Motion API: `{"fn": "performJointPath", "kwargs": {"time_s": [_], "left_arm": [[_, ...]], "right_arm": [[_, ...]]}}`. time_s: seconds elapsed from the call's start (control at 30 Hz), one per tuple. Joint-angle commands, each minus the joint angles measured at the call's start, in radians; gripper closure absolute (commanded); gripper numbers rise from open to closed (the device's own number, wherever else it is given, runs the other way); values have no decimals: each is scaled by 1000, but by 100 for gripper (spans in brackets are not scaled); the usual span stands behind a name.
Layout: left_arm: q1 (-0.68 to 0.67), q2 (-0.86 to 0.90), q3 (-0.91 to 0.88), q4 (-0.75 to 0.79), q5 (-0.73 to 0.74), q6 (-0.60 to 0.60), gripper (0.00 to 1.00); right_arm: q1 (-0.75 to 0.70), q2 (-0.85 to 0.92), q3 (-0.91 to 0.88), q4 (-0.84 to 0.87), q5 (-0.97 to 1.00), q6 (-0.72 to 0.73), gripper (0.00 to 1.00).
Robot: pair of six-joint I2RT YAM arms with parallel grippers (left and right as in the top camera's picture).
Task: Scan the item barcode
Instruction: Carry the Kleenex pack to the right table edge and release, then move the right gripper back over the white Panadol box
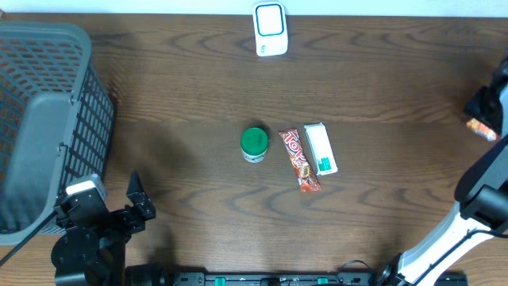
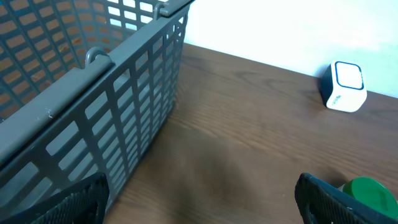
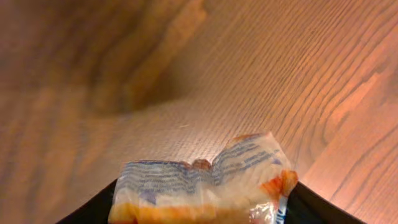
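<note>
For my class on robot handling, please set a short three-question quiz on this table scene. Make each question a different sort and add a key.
1. True or false: in the overhead view, the round green-lidded jar lies left of the red candy bar wrapper.
2. What sits between the fingers of the right claw? A) a metal spoon B) a crinkly orange-and-white plastic packet C) nothing
3. Fill in: the open left claw is beside the grey ___.
Key: 1 true; 2 B; 3 plastic mesh basket.
</note>
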Motion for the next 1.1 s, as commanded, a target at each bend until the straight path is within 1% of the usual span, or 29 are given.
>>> {"fn": "performJointPath", "kwargs": {"time_s": [0.0,0.1,0.13,0.2,0.23,0.43,0.57,0.77,0.93,1.0,1.07], "left_arm": [[5,0,0,3,-8,-5,4],[5,0,0,3,-8,-5,4],[5,0,0,3,-8,-5,4],[5,0,0,3,-8,-5,4],[5,0,0,3,-8,-5,4],[5,0,0,3,-8,-5,4],[5,0,0,3,-8,-5,4],[5,0,0,3,-8,-5,4],[5,0,0,3,-8,-5,4],[5,0,0,3,-8,-5,4],[5,0,0,3,-8,-5,4]], "right_arm": [[-30,9,-16,5,-29,11,36],[-45,9,-16,2,-30,11,34],[-49,8,-15,0,-30,11,30],[-51,3,-14,-4,-38,11,18],[-50,-3,-13,-6,-55,10,2],[0,-94,21,-11,-254,10,1],[90,-180,22,-8,-349,11,1],[317,-218,21,-78,-410,15,1],[518,-197,0,-147,-535,29,1],[594,-186,-5,-172,-537,33,1],[673,-170,-6,-188,-496,32,1]]}}
